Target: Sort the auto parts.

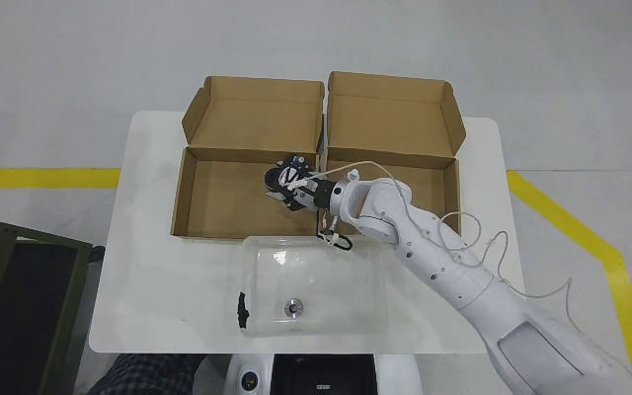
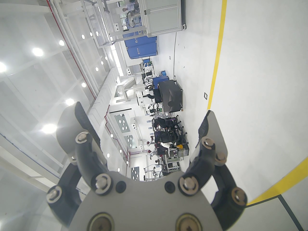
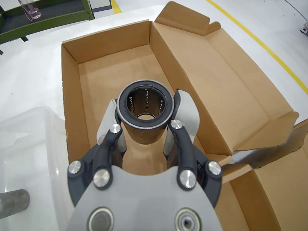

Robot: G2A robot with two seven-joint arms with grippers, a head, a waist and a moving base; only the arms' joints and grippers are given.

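Note:
My right gripper (image 3: 145, 108) is shut on a dark cylindrical bearing (image 3: 146, 111) with rows of small balls inside its bore. It holds the bearing upright above the floor of the left cardboard box (image 3: 101, 78). From above, the right gripper (image 1: 288, 184) and the bearing (image 1: 283, 182) hang over the right part of the left box (image 1: 212, 202). A grey metal part (image 1: 293, 309) lies in the clear plastic bin (image 1: 259, 272) at the table's front; its end (image 3: 13, 202) shows beside the box. My left gripper (image 2: 144, 121) is open, pointing away into the hall.
A second open cardboard box (image 1: 439, 188) stands right of the first, flaps raised at the back. A small black piece (image 1: 240, 314) sits at the bin's left edge. A green cart (image 1: 35, 286) stands left of the white table (image 1: 148, 286).

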